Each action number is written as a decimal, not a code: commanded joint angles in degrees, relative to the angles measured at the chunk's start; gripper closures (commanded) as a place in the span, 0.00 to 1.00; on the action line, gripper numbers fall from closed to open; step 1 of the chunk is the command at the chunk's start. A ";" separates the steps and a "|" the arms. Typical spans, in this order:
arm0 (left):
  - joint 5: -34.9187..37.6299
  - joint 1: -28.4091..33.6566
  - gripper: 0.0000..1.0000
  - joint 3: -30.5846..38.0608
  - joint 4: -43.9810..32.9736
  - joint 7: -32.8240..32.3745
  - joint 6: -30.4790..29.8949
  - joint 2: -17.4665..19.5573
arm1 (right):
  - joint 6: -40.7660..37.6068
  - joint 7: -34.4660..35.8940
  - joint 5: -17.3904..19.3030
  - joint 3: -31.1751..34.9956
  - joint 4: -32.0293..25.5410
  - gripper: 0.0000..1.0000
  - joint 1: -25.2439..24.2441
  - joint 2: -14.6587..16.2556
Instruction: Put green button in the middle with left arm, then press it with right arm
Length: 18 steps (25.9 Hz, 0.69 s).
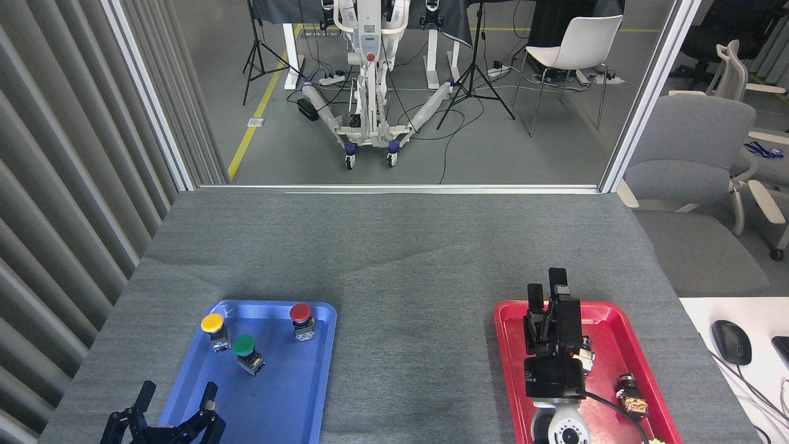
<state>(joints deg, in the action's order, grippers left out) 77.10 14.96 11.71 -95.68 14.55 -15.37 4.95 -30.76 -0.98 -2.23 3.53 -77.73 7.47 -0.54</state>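
Head view looks down on a table covered in grey cloth (394,246), and the blue tray (280,401) at the near left serves as the landmark for everything else. Inside the blue tray, toward its far end, stand three small push-buttons. The green button (245,346) sits upright between the other two and a little nearer the camera than both, resting on the tray floor, touching neither neighbour. The yellow button (212,324) is just beside it toward the tray's far left corner, and the red button (301,314) stands near the tray's far right corner.

At the near left corner of the blue tray, the left gripper (177,398) hangs with its two dark fingers spread wide apart; one finger is outside the tray's left rim, the other over the tray floor. It grasps nothing and is apart from the green button.

To the right of the blue tray lies a bare stretch of cloth, the middle (416,351). Beyond that, well apart from the blue tray, is a red tray (508,345). The right gripper (547,290) hovers over the red tray's far end, its fingers not fully clenched and pointing away from the camera; how far apart they are I cannot tell. A small orange-and-black part (632,398) lies in the red tray's near right area.
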 commanded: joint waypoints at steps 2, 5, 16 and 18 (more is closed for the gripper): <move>0.33 -1.16 0.00 -0.02 0.14 -0.31 0.34 0.06 | 0.35 0.10 -0.06 0.24 0.21 0.00 -0.27 -0.07; 0.33 -0.90 0.00 -0.11 -0.39 -2.95 0.34 0.15 | 0.17 0.10 -0.06 0.16 0.56 0.00 -0.62 -0.77; -0.28 -3.62 0.00 0.07 2.16 -4.97 0.25 0.15 | 1.31 0.28 -12.53 2.53 2.05 0.00 -0.53 -0.25; -0.28 -3.45 0.00 0.16 1.55 -4.88 0.16 0.06 | 4.39 0.36 -22.82 2.71 2.14 0.00 -0.88 0.63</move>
<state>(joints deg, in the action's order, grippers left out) 76.83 11.66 11.79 -93.73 9.72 -15.06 5.08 -29.05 -0.79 -13.85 6.00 -75.84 6.94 -0.93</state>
